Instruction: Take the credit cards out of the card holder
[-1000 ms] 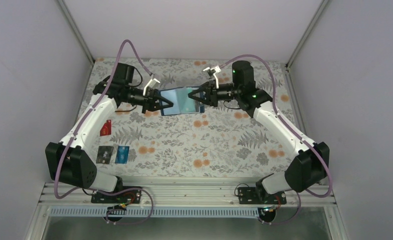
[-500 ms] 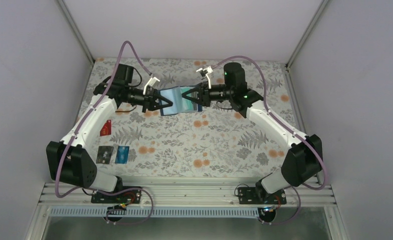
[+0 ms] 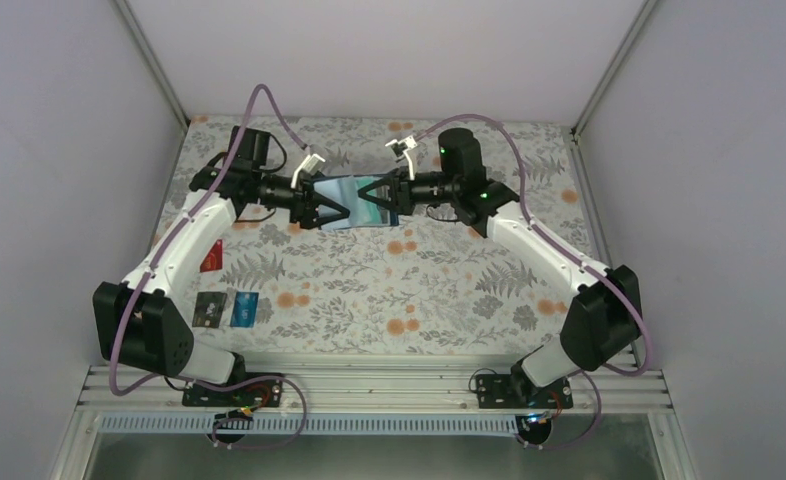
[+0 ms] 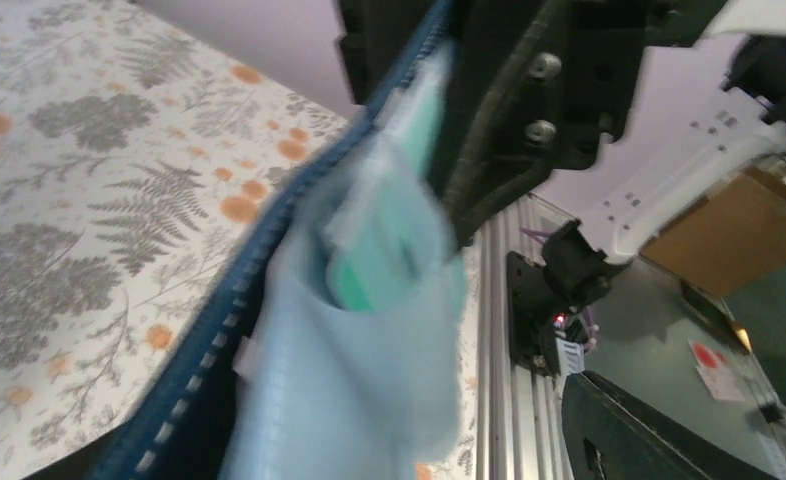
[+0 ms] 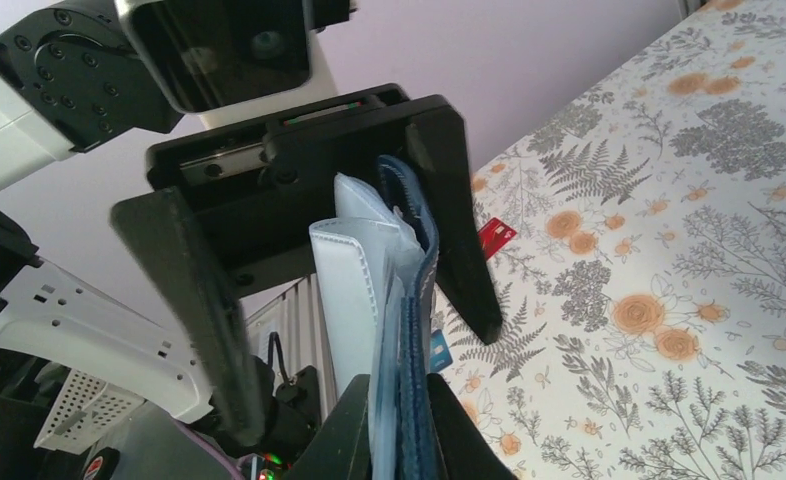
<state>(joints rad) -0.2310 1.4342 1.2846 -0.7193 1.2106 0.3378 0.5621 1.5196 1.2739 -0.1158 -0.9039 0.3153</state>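
Observation:
The navy card holder (image 3: 354,203) hangs in the air over the far part of the table, between the two grippers. My right gripper (image 3: 389,203) is shut on its right end; in the right wrist view both fingers pinch its navy cover and pale blue pockets (image 5: 401,400). My left gripper (image 3: 323,211) is open, its fingers (image 5: 457,215) spread on either side of the holder's other end. A teal-green card (image 4: 367,262) sits in a pale blue pocket, blurred. On the table lie a red card (image 3: 210,258), a black card (image 3: 209,308) and a blue-teal card (image 3: 245,308).
The floral tablecloth (image 3: 419,290) covers the table. White walls stand close at the back and on both sides. An aluminium rail (image 3: 369,385) with the arm bases runs along the near edge.
My left gripper has opened and let go of the holder's end. The right arm has pushed left with the holder, which now looks shorter between the grippers.

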